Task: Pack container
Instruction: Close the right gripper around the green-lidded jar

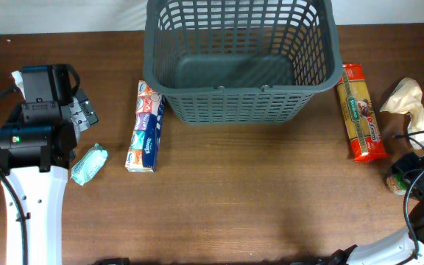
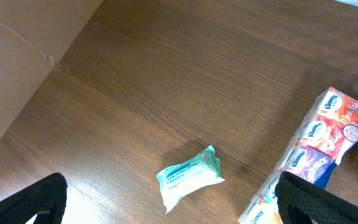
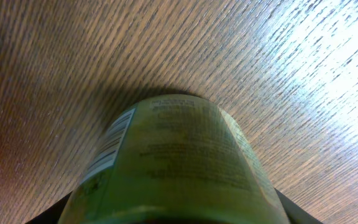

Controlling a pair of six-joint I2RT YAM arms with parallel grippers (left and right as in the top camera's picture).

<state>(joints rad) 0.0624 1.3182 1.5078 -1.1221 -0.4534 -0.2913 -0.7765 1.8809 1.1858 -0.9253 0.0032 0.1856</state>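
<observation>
A green-labelled jar (image 3: 173,168) fills the right wrist view and is framed by the dark fingers (image 3: 294,208) of the right gripper (image 3: 169,214). The fingers are seen on either side of the jar. They press on it now, but it cannot be told whether the jar stands or lies.

The left gripper (image 2: 176,202) is held with its fingers spread wide and nothing between them, above a pale green wipes pack (image 1: 89,163) at 9 o'clock on the table (image 1: 256,206).

The container (image 1: 234,107), a dark grey slotted basket, is set at 12 o'clock on the table, and its floor is seen bare. A tissue pack (image 1: 146,129) is laid at its 8 o'clock and a red pasta packet (image 1: 361,110) at its 3 o'clock.

The chief risk is judged to be a poor hold on the jar. A round, smooth side can be squeezed out of two flat fingers if it is caught off centre, and the jar could then be rolled away or dropped.

The pasta packet is placed at 11 o'clock from the jar, towards the basket, so it could be knocked if the jar is carried low. The basket's tall wall could likewise be struck and the basket shoved. Loose cables (image 1: 418,158) by the right arm could be snagged.
</observation>
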